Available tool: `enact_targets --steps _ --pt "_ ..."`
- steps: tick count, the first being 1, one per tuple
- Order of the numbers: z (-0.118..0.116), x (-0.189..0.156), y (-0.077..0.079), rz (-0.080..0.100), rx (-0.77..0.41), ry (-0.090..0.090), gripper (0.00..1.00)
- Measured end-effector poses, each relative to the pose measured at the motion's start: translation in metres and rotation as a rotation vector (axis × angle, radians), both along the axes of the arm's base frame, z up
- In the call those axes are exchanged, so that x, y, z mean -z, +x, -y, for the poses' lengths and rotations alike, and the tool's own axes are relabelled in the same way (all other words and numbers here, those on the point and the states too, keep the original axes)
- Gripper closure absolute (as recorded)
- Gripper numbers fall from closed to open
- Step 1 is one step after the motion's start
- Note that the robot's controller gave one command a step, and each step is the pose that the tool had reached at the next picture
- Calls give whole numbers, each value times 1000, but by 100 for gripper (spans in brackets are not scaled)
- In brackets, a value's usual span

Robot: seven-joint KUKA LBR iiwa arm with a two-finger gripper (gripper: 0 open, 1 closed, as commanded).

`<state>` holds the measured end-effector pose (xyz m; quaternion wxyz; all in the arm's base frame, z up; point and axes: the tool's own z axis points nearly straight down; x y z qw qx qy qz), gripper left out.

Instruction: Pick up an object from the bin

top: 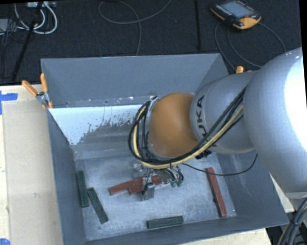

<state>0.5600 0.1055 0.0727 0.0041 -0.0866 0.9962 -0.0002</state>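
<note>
Camera view | arm (169, 126) over red-brown stick (121, 188) | bin (65, 179) centre

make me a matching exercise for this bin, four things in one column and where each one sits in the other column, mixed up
Things
1. gripper
2. pair of dark green bars
3. lone dark green bar
4. red-brown bar clear of the gripper

Places
a. along the right wall of the bin
b. near the floor's bottom edge in the view
c. left side of the floor
d. middle of the floor, over another red-brown bar

Pairs: 1-d, 2-c, 3-b, 4-a
</note>
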Motion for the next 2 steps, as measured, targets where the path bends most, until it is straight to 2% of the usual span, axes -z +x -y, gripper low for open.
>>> enact_targets --steps 1,2 --pt "-35 0 23 -7 -8 -3 100" --pt "-43 -132 -8 -8 74 0 100"
